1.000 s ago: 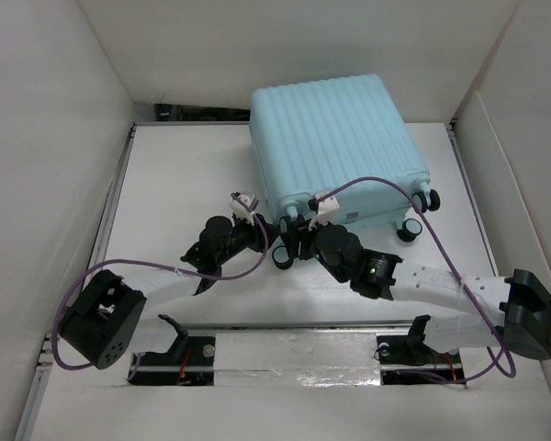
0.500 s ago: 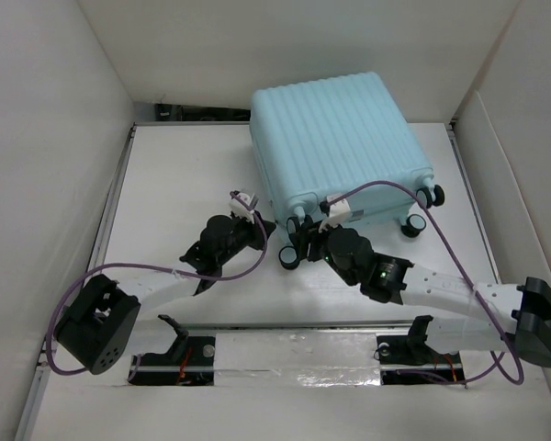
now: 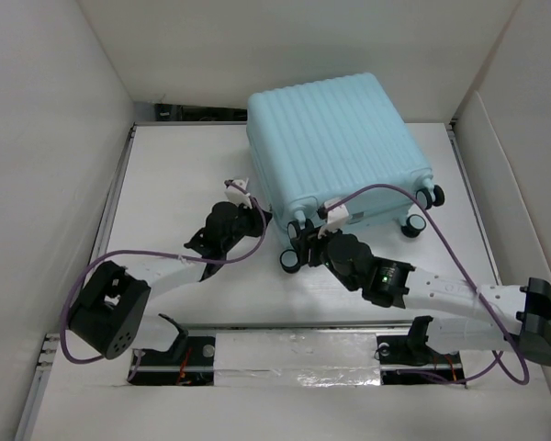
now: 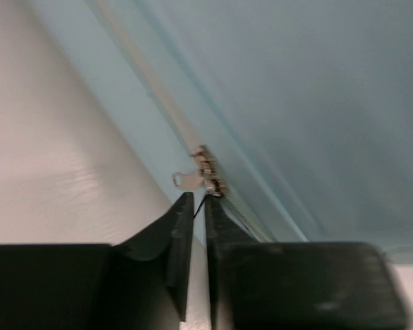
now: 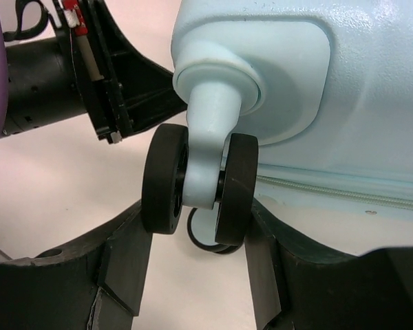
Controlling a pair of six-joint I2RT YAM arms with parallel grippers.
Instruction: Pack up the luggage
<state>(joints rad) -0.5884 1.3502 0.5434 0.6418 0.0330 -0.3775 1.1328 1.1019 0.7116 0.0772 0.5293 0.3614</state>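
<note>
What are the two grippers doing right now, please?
Left gripper: closed, its tips at the zipper pull of the luggage; a hold on it cannot be told.
Right gripper: closed on a caster wheel, holding it.

White table (image 3: 184, 165) (walls apparently white).

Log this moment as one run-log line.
luggage: closed, flat | left claw: shut at zipper pull | right claw: gripping caster wheel
</note>
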